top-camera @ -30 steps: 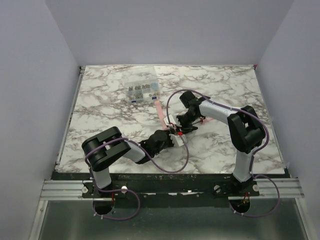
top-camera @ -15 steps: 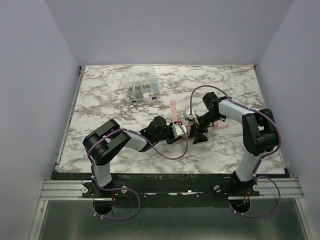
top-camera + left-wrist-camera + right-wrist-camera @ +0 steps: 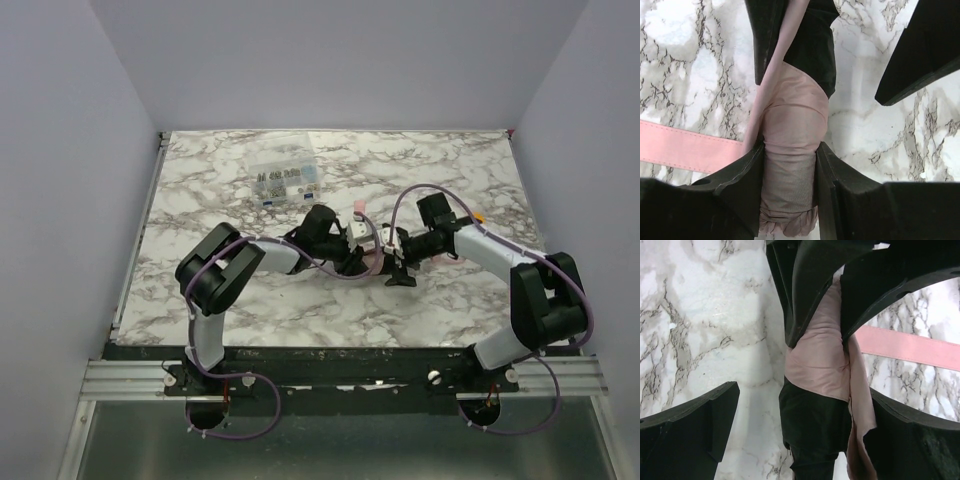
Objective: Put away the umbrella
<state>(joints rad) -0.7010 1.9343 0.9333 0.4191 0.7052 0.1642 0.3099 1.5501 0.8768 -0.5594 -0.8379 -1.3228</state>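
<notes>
The left fingers (image 3: 735,185) pinch the rolled umbrella (image 3: 792,130); the right fingers (image 3: 685,430) spread around it, parts box (image 3: 285,181) well behind.

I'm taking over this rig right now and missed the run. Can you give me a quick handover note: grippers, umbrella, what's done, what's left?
Left gripper: jaws shut on the rolled umbrella.
Right gripper: jaws open, one on each side of the umbrella, not clamping it.
Where: middle of the table, between the two arms, nearer the arm bases than the clear parts box.
Done: the umbrella is collapsed and rolled into a bundle.
Left: the strap lies flat and loose on the marble. It probably needs wrapping and fastening before the umbrella is put away.
</notes>
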